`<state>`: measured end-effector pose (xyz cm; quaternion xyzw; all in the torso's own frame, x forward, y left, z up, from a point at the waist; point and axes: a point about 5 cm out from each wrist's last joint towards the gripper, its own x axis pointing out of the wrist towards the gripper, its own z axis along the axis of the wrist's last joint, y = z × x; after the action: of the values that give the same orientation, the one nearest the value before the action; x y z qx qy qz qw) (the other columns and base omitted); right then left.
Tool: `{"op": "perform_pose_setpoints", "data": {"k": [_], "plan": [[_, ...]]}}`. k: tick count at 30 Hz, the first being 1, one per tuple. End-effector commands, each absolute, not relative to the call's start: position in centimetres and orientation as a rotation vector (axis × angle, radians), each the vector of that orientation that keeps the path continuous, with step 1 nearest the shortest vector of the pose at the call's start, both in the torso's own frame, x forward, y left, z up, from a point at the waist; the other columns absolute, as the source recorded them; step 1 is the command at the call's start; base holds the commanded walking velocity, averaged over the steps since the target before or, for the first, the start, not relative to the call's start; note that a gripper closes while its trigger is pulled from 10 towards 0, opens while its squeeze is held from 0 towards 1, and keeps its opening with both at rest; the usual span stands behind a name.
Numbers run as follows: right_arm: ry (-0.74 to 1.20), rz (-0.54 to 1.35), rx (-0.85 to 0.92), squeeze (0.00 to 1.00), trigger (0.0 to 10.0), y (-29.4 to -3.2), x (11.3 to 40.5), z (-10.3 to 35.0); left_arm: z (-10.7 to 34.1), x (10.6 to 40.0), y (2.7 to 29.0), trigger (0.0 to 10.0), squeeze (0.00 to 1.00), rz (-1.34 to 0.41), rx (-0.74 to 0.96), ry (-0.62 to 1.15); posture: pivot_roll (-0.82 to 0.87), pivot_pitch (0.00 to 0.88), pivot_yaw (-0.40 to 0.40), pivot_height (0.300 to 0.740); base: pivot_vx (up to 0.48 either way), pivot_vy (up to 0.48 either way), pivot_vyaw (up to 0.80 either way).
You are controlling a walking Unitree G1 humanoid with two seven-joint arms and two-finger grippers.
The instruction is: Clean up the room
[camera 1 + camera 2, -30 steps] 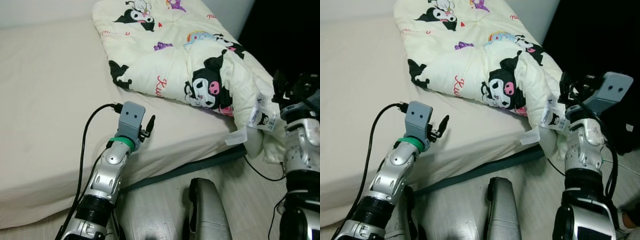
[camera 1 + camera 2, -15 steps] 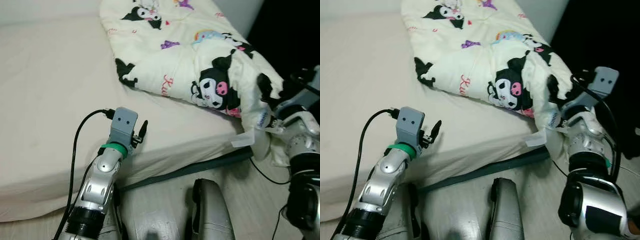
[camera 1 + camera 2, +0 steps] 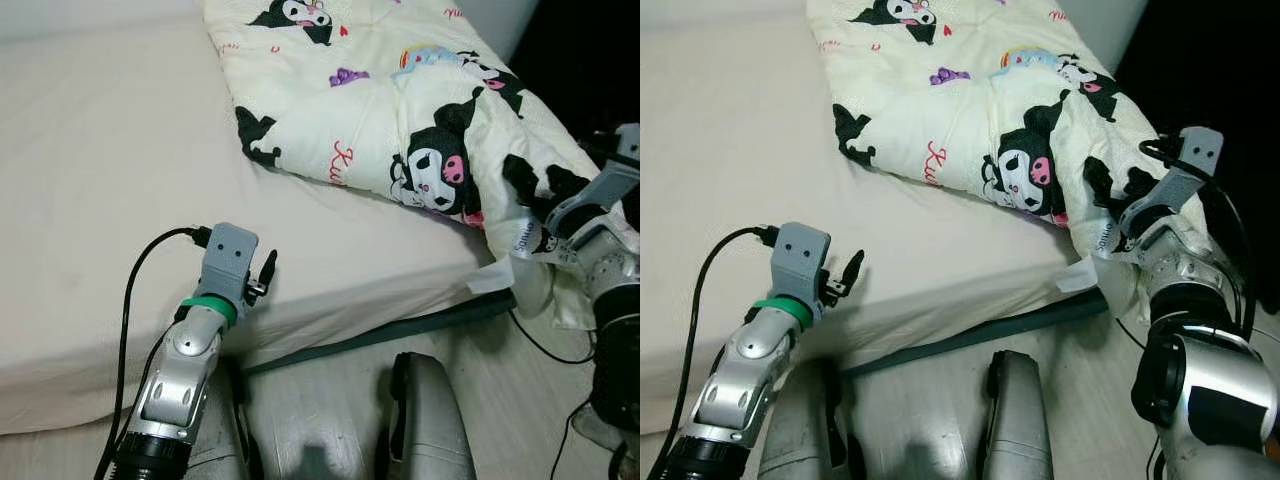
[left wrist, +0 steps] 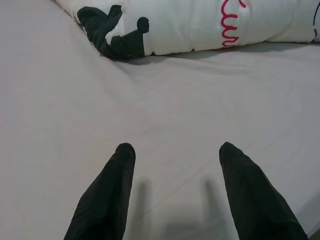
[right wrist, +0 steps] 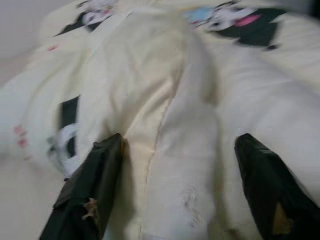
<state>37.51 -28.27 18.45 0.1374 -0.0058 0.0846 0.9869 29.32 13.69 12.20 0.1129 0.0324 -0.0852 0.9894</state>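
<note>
Right wrist view: the right gripper [image 5: 175,192] has its 2 fingers [image 5: 87,195] spread wide, pressed against the quilt [image 3: 400,110] that hangs over the bed's [image 3: 100,200] right edge. The left gripper [image 4: 175,195] hovers over the sheet, fingers parted, grasping nothing.

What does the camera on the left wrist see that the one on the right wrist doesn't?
Left wrist view: the bare bed sheet spreading ahead of the open left gripper, with red lettering on the comforter's folded edge.

Right wrist view: the open right gripper pressed right up against bunched folds, with a pink-and-black cartoon print.

Both share the cream cartoon comforter and a pair of black fingers spread apart.
</note>
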Motion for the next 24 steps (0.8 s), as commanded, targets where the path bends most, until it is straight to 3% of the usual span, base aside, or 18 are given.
{"op": "perform_pose_setpoints", "data": {"k": [1, 5, 13, 14, 15, 16, 17, 18, 21, 24], "plan": [[0.050, 0.215, 0.273, 0.00, 0.0, -27.5, 37.5, 17.3, 11.8, 28.9, 13.9, 10.0, 0.00, -0.171, 0.233, 0.092, 0.12, 0.154, 0.067, 0.519, 0.000, 0.000, 0.00], [0.054, 0.235, 0.272, 0.00, 0.0, -27.2, 37.5, 17.1, 11.9, 28.9, 13.9, 10.0, 0.00, -0.171, 0.233, 0.093, 0.11, 0.153, 0.068, 0.519, 0.000, 0.000, 0.00], [0.149, 0.789, 0.210, 0.00, 0.0, -22.1, 35.5, 14.3, 12.0, 29.3, 13.1, 10.0, 0.00, -0.179, 0.217, 0.091, 0.08, 0.142, 0.063, 0.519, 0.000, 0.000, 0.00], [0.149, 0.789, 0.210, 0.00, 0.0, -22.1, 35.5, 14.3, 12.0, 29.3, 13.1, 10.0, 0.00, -0.179, 0.217, 0.091, 0.08, 0.142, 0.063, 0.519, 0.000, 0.000, 0.00], [0.176, 0.941, 0.220, 0.00, 0.0, -20.5, 34.5, 13.6, 12.0, 29.4, 13.0, 10.0, 0.00, -0.179, 0.213, 0.091, 0.07, 0.141, 0.060, 0.519, 0.000, 0.000, 0.00], [0.176, 0.941, 0.220, 0.00, 0.0, -20.5, 34.5, 13.6, 12.0, 29.4, 13.0, 10.0, 0.00, -0.179, 0.213, 0.091, 0.07, 0.141, 0.060, 0.519, 0.000, 0.000, 0.00], [0.205, 1.046, 0.219, 0.00, 6.5, -19.0, 33.6, 13.2, 12.0, 29.5, 12.9, 10.0, 0.00, -0.179, 0.211, 0.092, 0.06, 0.140, 0.057, 0.519, 0.000, 0.000, 0.00], [0.231, 1.146, 0.217, 0.00, 10.0, -17.6, 32.6, 12.9, 11.9, 29.5, 12.8, 10.0, 0.00, -0.180, 0.209, 0.093, 0.06, 0.140, 0.055, 0.519, 0.000, 0.000, 0.00], [0.249, 1.208, 0.218, 0.00, 10.0, -16.6, 31.8, 12.6, 11.9, 29.6, 12.8, 10.0, 0.00, -0.180, 0.208, 0.093, 0.06, 0.139, 0.055, 0.519, 0.000, 0.000, 0.00], [0.326, 1.455, 0.204, 0.00, 10.0, -13.1, 28.1, 11.6, 11.9, 29.6, 12.6, 10.0, 0.00, -0.183, 0.204, 0.094, 0.05, 0.134, 0.052, 0.519, 0.000, 0.000, 0.00]]}}
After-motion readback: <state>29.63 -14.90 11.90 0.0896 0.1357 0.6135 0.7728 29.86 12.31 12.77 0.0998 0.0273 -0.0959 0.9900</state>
